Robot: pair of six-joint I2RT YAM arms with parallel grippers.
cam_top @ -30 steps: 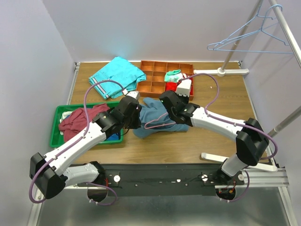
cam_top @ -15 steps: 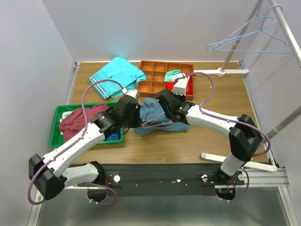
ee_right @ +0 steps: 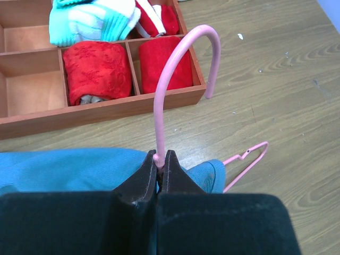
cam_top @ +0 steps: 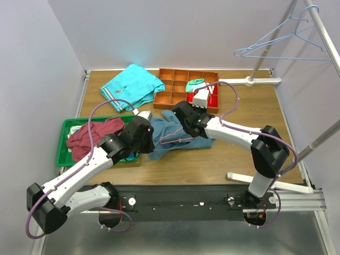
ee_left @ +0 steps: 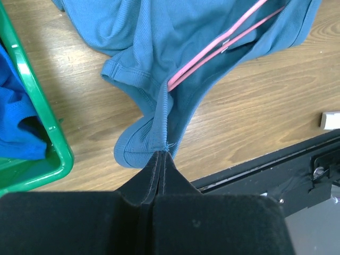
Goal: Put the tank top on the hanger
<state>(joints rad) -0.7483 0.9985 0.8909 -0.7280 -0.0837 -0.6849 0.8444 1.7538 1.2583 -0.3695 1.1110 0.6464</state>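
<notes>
The left gripper (ee_left: 160,155) has its fingers fully closed, pinching 1 hem fold of the tank top (ee_left: 159,37). Ahead of the fingertips the cloth spreads across the table (ee_left: 255,106); a green bin (ee_left: 50,127) sits to their left. The right gripper (ee_right: 161,159) has its fingers closed on the hanger (ee_right: 157,122) at the hook base. The tank top lies directly under these fingers; 1 hanger corner protrudes to their right. Beyond stands the compartment tray (ee_right: 106,114) holding 2 red rolls (ee_right: 98,71).
</notes>
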